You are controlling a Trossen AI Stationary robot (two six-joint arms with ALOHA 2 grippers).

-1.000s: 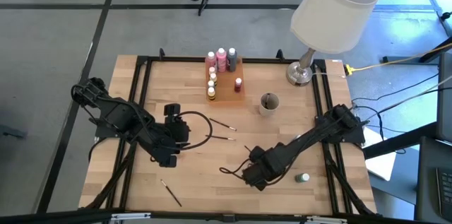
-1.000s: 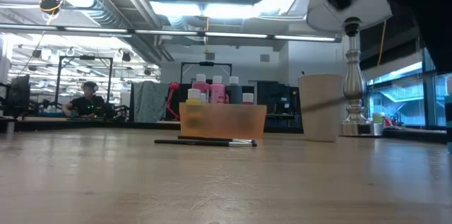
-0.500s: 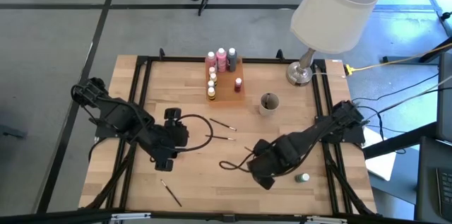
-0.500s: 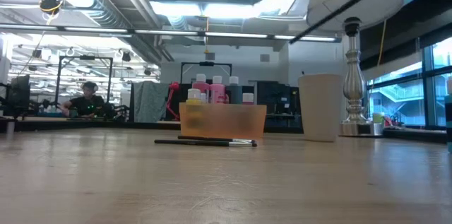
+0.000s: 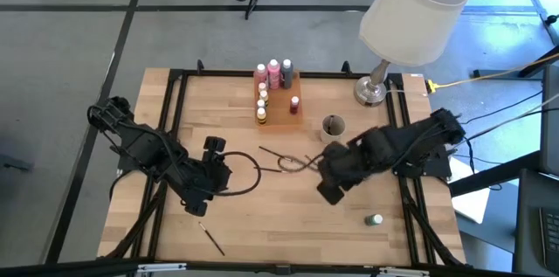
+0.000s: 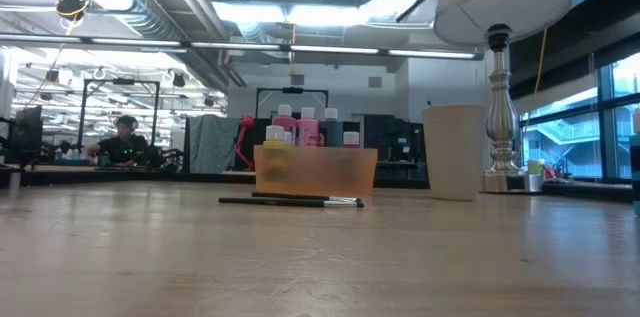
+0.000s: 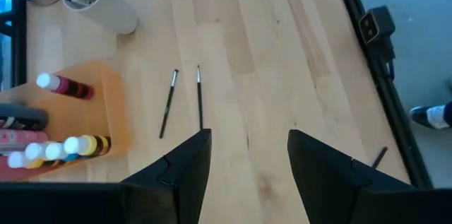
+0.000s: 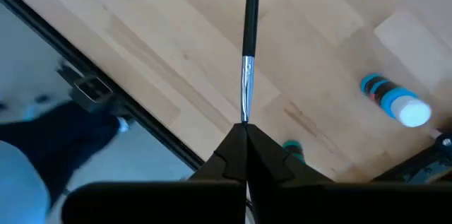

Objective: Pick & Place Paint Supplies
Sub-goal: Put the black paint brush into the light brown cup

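Three loose paintbrushes (image 5: pixel 273 152) on table, one green bottle (image 5: pixel 374 220)

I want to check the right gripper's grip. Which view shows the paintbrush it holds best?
The right wrist view: the paintbrush runs straight out from the shut right gripper. The high view hides it under the arm; the low view shows only a dark streak; the left wrist view misses it.

The worktop (image 5: pixel 262 216) is pale wood with visible grain and a soft satin sheen, framed by matt black metal rails (image 5: pixel 171 120). The tray (image 6: pixel 315 170) looks like frosted translucent orange plastic, the lamp base (image 5: pixel 370 92) is polished silvery metal under a matt cloth-like shade (image 5: pixel 416 8). The right pincer (image 8: pixel 244 136) is matt black; its brush (image 8: pixel 248 47) has a glossy dark handle and shiny metal ferrule.
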